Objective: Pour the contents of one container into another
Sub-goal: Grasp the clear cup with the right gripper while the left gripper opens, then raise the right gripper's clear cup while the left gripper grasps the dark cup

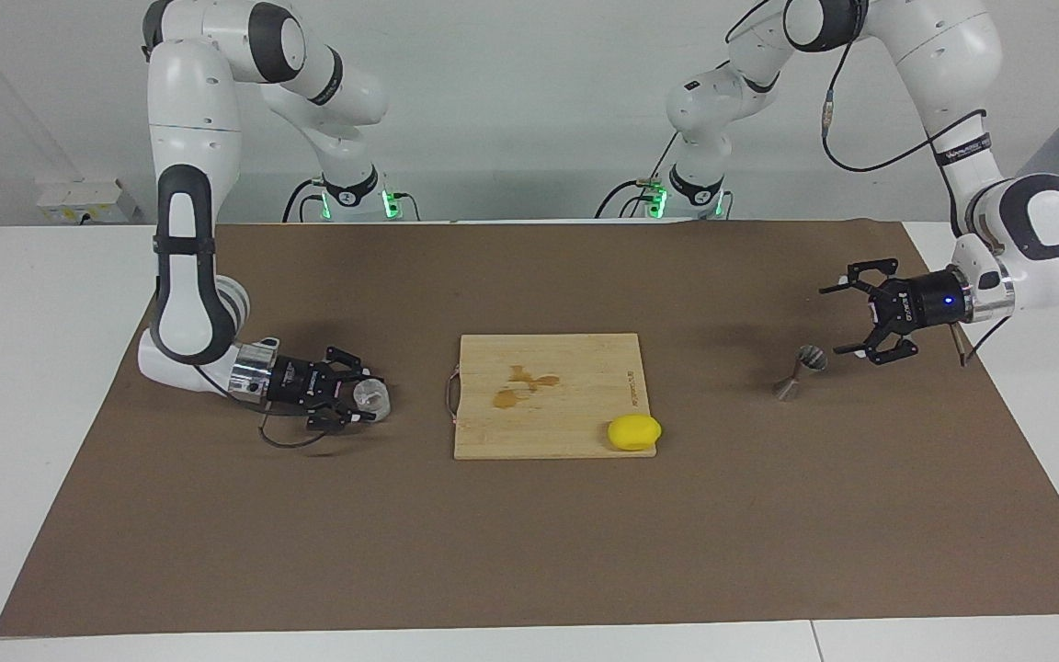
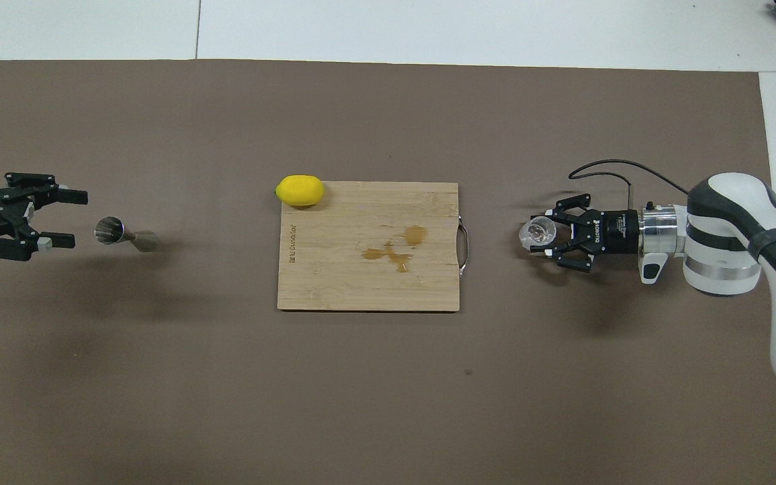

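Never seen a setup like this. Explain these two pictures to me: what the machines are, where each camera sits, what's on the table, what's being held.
These are two robot arms, each ending in a two-finger gripper. One picture faces the robots from across the table. The other looks down from above the table.

On the brown mat lie a cutting board with a stain, and a lemon at its corner.

The right gripper is closing on a small glass, which stands on the mat at its end of the table.

The left gripper is open, raised near a metal jigger that stands upright on the mat. It holds nothing.
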Robot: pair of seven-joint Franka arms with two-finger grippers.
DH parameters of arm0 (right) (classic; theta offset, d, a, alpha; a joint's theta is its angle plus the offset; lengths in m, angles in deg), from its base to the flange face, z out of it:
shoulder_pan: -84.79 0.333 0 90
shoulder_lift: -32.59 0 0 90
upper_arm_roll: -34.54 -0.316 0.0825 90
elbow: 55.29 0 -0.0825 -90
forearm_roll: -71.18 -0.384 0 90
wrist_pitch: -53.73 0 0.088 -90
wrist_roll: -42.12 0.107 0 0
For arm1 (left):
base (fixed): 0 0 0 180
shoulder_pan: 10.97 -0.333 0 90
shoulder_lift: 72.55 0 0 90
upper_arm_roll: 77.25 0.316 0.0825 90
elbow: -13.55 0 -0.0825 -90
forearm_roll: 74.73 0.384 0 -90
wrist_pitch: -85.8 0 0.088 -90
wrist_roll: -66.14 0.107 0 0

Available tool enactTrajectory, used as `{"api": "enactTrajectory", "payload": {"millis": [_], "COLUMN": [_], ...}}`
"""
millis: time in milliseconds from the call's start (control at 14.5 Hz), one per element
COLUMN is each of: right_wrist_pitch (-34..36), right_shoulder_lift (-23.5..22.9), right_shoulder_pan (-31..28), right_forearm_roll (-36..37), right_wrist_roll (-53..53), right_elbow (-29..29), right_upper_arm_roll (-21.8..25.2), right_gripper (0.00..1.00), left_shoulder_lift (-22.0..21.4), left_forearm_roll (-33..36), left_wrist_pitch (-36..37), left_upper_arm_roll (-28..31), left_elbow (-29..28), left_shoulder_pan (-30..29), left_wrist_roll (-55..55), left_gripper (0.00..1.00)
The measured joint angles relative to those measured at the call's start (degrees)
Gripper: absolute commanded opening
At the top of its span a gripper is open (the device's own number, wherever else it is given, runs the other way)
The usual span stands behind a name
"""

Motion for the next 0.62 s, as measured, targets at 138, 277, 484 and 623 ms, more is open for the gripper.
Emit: {"api": "enactTrajectory", "payload": {"millis": [138,277,484,623], "right_wrist_pitch": [0.0,0.2,1.8,2.3], "right_shoulder_lift": [0.0,0.0,0.1,0.2], "right_shoulder_pan": [-0.1,-0.1,0.2,0.4], "right_forearm_roll": [0.0,0.0,0.0,0.0], "right_wrist_roll": [0.0,-0.2,-2.5,-4.4], "right_elbow": [0.0,-0.4,-2.3,-3.6], "right_upper_arm_roll": [0.0,0.0,-0.1,-0.2], "right_gripper": [0.19,0.19,0.04,0.0], "left_shoulder_lift": [0.9,2.7,5.6,7.2], "left_forearm_roll": [-1.3,-2.6,-5.5,-6.4], "left_wrist_pitch": [0.4,1.6,3.4,4.2], "left_upper_arm_roll": [0.0,-0.1,-0.2,-0.2], "left_elbow": [0.0,-0.1,-0.4,-0.5], "left_shoulder_pan": [-1.3,-2.6,-3.8,-4.5], "left_wrist_roll": [7.0,12.4,24.5,29.5], "left_gripper": [1.0,1.0,1.0,1.0]}}
